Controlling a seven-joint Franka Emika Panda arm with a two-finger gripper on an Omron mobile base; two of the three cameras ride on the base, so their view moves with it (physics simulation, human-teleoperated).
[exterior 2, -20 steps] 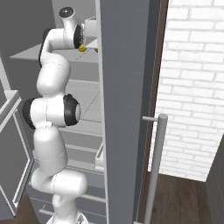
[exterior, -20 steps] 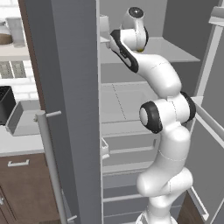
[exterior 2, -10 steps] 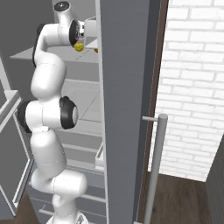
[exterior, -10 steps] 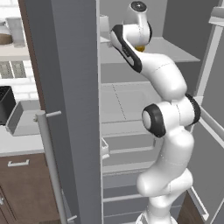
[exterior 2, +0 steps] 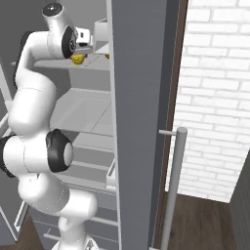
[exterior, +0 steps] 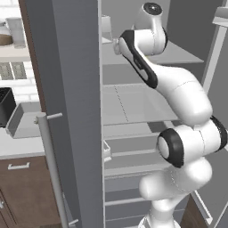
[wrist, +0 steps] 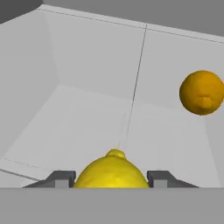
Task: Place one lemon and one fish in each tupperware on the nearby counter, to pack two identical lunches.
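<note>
On the fridge's upper shelf (exterior 2: 58, 64), my gripper (wrist: 111, 180) is shut on the bright yellow lemon (wrist: 112, 171), which sits between the two fingertips. The right base view shows that lemon (exterior 2: 77, 59) under the hand. A second, more orange lemon (wrist: 201, 92) lies further in on the same shelf, apart from the gripper. A light-grey tupperware (exterior: 21, 119) rests on the white counter (exterior: 18, 143) left of the fridge. The fish are out of view.
The open grey fridge door (exterior: 73, 98) with its bar handle (exterior: 50, 169) stands between the arm and the counter. A black toaster (exterior: 4, 105) sits beside the tray. The other door (exterior 2: 139, 122) and a brick wall (exterior 2: 215, 97) close off the right.
The fingers closed on the yellow lemon. The hand has since drawn back out of the shelf a little with the lemon, and the elbow has dropped.
</note>
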